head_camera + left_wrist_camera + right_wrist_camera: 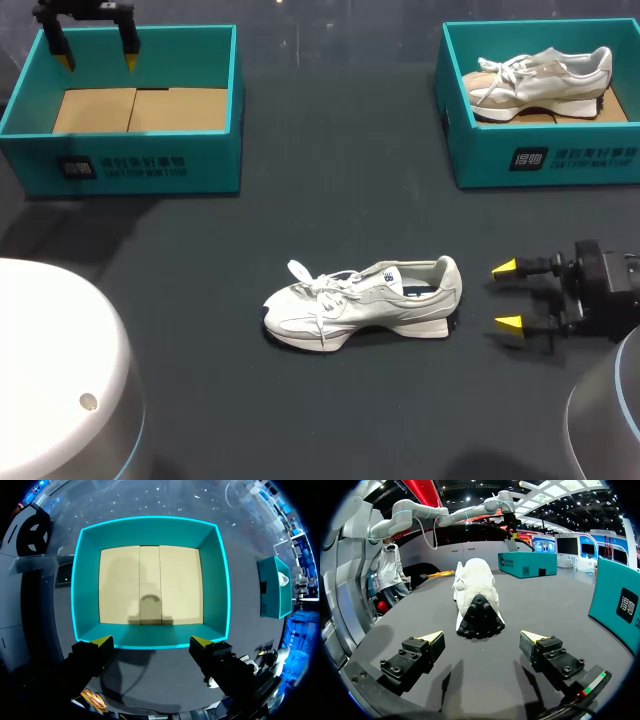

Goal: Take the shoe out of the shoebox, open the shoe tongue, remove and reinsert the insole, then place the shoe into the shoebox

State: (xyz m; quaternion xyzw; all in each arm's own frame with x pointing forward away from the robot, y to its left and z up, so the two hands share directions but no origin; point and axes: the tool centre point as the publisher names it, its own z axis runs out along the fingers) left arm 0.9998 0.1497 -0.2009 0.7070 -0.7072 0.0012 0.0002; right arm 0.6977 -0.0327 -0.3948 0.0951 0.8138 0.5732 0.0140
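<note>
A white sneaker [365, 300] stands on its sole near the middle of the dark table [330, 200], outside both boxes, with its toe toward the left arm's side and its heel toward the right gripper [508, 296]. That gripper is low over the table just beside the heel, its two yellow-tipped fingers spread wide and holding nothing. In the right wrist view, the sneaker [476, 597] is straight ahead of the right gripper [482, 636], heel-on, with the black heel tread facing the fingers and not touching them. The laces lie loose over the front of the shoe. The collar opening looks dark, and whether the insole is seated inside cannot be made out. The left gripper [95, 30] hangs above the back of the left teal shoebox [140, 150], its fingers likewise apart and closed on nothing. In the left wrist view, the left gripper [151, 642] looks straight down on the box [150, 530] and its tan cardboard floor. The right teal shoebox [545, 160] sits at the far right corner with a second, beige-and-white sneaker [545, 80] lying inside it.
</note>
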